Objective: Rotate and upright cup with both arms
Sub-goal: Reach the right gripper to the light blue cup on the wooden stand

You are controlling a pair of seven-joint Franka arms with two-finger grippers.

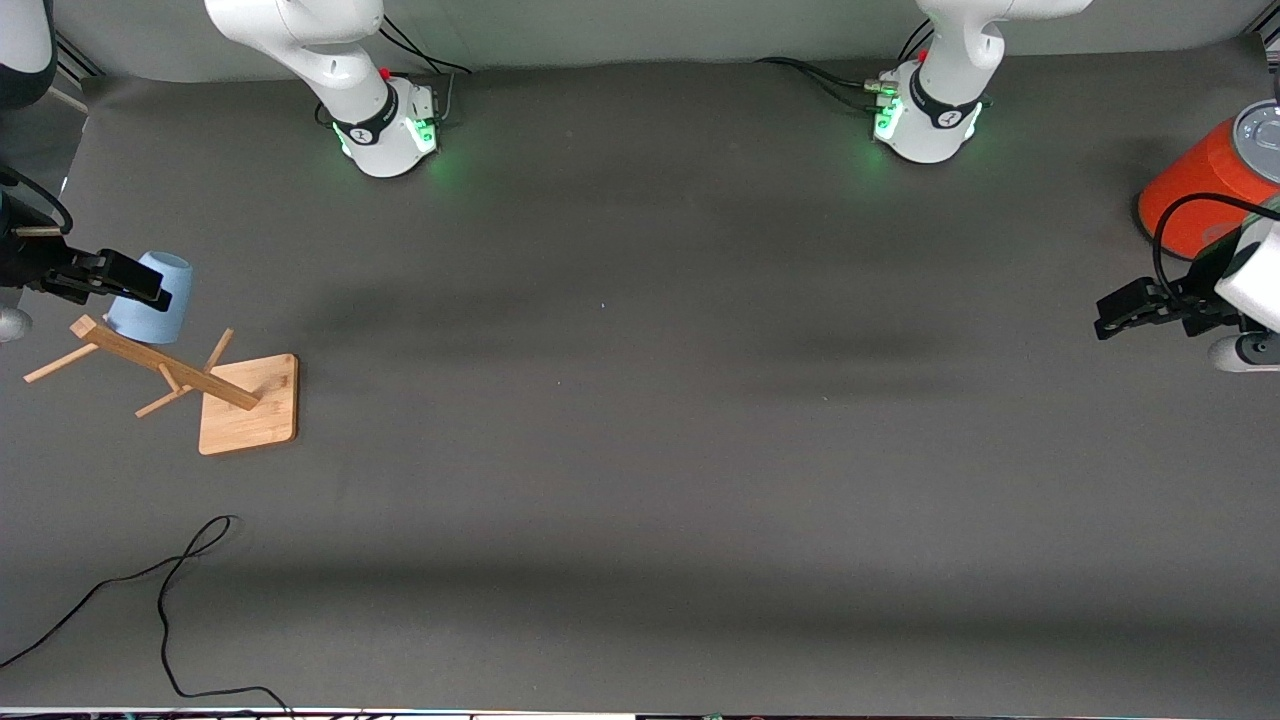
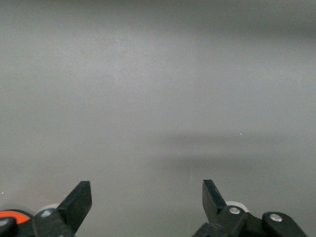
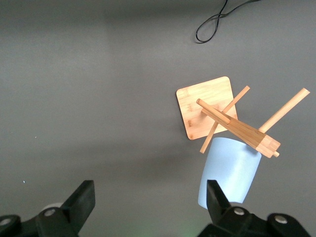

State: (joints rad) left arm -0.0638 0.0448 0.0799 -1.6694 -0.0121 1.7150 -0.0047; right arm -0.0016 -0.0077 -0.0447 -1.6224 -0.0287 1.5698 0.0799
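Grey table (image 1: 640,450), mostly bare. Pale-blue cup (image 1: 152,297) hangs upside down on wooden mug tree (image 1: 215,385) at right arm's end. Right gripper (image 1: 125,278) over cup, jaws apart; cup at its 4 o'clock in right wrist view. Left gripper (image 1: 1125,310) waits by orange cylinder (image 1: 1205,190), jaws apart. Cup likely light, stiff, smooth plastic; pinch tapered wall mid-height.

the worktop (image 1: 640,480) is lit evenly and dimly from above; soft, broad shadow bands are cast across it. green glow is spread around both arm bases. the left wrist view is washed out and hazy.
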